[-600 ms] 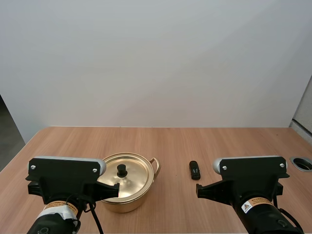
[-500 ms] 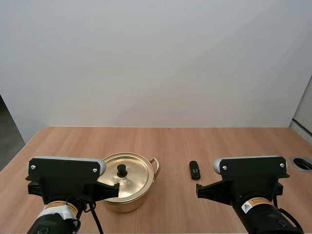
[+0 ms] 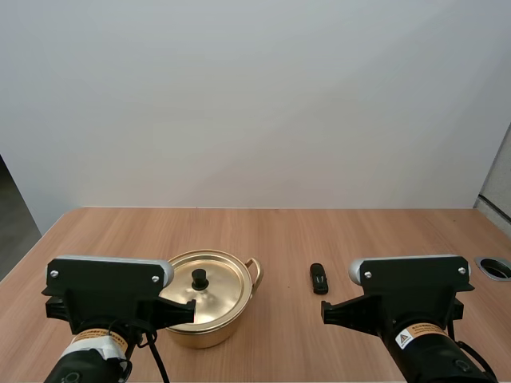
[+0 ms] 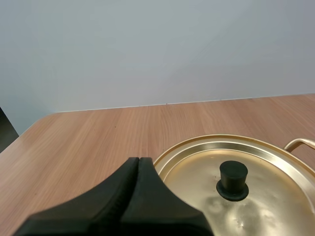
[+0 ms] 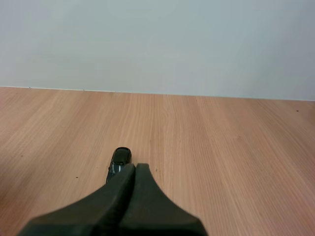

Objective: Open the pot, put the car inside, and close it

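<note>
Brass-coloured pot [image 3: 209, 299] sits near the table's front edge, left of centre. Its lid [image 3: 215, 291] is on, with the black knob [image 3: 200, 278] upright in the middle. So you're at step one: nothing is opened yet.

The car [image 3: 319, 278], small and dark, lies on bare wood to the pot's right, well apart from it, lengthwise toward the far edge. Your left gripper [image 4: 139, 160] hangs just short of the pot's near rim, fingers pressed together into one wedge, holding nothing. Your right gripper [image 5: 135, 166] looks the same, closed and empty, its tip just short of the car.

Next move, I'd say: spread the left fingers, come over the knob and pinch it to lift the lid.

The table [image 3: 279, 231] is light-grained wood with a round port [image 3: 495, 267] at its right edge. A blank pale wall [image 3: 255, 104] stands behind the far edge.
</note>
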You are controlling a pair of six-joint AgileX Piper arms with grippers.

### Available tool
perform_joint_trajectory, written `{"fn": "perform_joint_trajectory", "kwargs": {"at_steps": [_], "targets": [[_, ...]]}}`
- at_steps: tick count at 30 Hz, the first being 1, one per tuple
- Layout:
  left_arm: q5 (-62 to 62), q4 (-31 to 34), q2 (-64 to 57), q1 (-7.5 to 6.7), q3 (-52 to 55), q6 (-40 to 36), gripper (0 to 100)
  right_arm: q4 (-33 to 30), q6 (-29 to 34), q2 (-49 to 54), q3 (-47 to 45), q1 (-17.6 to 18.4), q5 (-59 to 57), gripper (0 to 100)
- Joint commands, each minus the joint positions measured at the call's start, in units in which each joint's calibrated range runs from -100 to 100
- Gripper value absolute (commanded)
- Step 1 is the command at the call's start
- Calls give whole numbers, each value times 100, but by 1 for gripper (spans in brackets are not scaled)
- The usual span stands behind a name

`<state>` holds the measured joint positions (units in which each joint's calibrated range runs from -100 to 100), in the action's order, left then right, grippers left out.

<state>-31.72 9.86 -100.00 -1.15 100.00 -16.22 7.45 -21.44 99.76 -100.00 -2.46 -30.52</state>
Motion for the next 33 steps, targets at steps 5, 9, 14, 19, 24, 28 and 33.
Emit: {"fn": "perform_joint_trajectory", "kwargs": {"at_steps": [5, 9, 14, 19, 24, 28, 33], "targets": [[-4, 5, 0, 0, 0, -2, 0, 5, -1, 3, 0, 5, 5, 0], [-4, 5, 0, 0, 0, -2, 0, 5, -1, 3, 0, 5, 5, 0], [-4, 5, 0, 0, 0, -2, 0, 5, -1, 3, 0, 5, 5, 0], [-4, 5, 0, 0, 0, -2, 0, 5, -1, 3, 0, 5, 5, 0], [12, 5, 0, 0, 0, -2, 0, 291, 17, 3, 0, 5, 5, 0], [12, -6, 0, 0, 0, -2, 0, 355, 17, 3, 0, 5, 5, 0], [296, 164, 0, 0, -398, 542, 0, -745, -203, 3, 145, 5, -56, 0]]}}
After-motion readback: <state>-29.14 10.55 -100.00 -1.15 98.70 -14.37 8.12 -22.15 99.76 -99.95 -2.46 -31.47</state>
